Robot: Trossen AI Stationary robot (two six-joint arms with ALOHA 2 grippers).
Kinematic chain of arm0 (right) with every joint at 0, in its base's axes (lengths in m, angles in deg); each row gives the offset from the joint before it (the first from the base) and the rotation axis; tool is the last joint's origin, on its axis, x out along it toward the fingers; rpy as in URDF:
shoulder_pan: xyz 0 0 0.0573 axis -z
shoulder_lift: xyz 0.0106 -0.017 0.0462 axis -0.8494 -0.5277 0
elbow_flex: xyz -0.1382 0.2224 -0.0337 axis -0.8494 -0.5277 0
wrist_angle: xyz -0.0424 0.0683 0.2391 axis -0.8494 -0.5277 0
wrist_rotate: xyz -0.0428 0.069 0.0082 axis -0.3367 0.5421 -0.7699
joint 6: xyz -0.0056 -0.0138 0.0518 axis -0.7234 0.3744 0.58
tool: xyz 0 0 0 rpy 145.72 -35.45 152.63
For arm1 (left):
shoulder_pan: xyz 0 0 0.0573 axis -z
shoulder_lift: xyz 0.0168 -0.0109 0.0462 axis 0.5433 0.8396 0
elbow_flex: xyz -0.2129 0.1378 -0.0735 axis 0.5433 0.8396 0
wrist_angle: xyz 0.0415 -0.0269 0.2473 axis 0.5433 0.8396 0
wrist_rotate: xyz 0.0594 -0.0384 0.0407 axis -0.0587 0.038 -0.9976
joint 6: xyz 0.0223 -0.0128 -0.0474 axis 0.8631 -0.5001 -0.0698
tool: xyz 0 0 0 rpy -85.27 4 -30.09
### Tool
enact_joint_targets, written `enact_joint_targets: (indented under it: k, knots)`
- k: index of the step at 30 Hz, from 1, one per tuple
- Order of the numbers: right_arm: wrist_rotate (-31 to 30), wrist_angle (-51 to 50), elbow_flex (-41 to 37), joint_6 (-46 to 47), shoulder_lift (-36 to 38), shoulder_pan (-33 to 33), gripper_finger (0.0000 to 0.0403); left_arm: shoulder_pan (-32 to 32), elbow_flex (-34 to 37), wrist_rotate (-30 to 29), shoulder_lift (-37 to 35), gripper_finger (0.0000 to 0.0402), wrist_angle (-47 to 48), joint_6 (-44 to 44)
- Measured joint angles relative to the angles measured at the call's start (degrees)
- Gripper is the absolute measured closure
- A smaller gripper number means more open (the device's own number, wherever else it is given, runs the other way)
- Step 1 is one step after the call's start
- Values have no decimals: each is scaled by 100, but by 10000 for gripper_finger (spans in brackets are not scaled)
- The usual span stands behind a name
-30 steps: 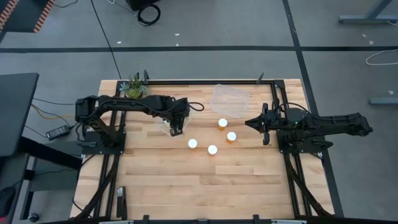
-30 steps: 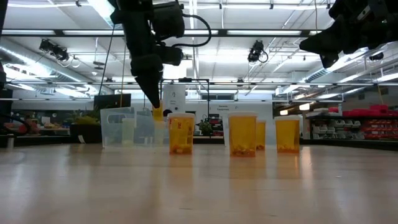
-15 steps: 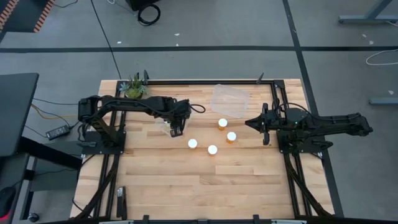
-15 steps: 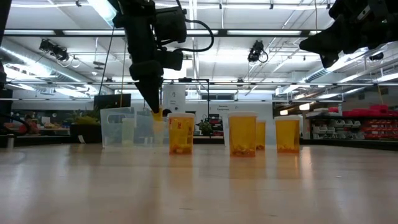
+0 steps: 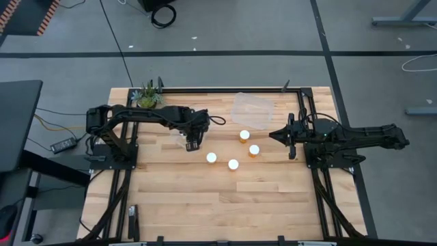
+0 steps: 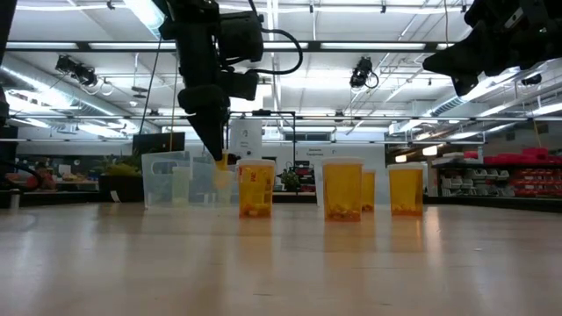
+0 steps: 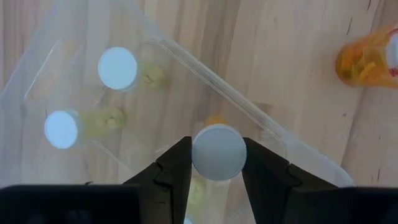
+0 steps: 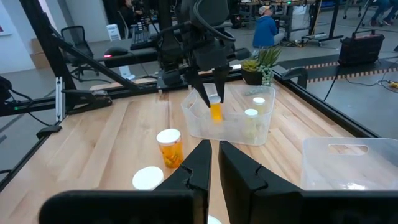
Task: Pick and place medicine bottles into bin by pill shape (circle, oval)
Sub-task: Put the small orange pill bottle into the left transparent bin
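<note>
Amber bottle (image 7: 217, 152) hangs by its cap in the left pincer (image 7: 216, 163), lowered partly into the bin (image 8: 264, 127), presumably to join three sorted mates.

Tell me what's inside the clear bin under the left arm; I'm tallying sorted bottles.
Three white-capped bottles stand inside the clear bin. The left gripper holds a fourth bottle partly inside it. The gripper covers the floor directly beneath.

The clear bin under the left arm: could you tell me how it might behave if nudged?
The clear bin looks thin-walled, so probably light and apt to slide on the smooth wooden table. Its three bottles likely add little weight.
</note>
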Motion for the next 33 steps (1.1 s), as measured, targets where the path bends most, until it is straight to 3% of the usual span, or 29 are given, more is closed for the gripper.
enact_joint_targets:
  k: [25, 33]
  knots:
    - [0, 0, 0, 1, 0, -1, 366, 0, 0, -2, 260, 267, 13, -160]
    - [1, -2, 0, -1, 0, -1, 366, 0, 0, -2, 260, 238, 59, -166]
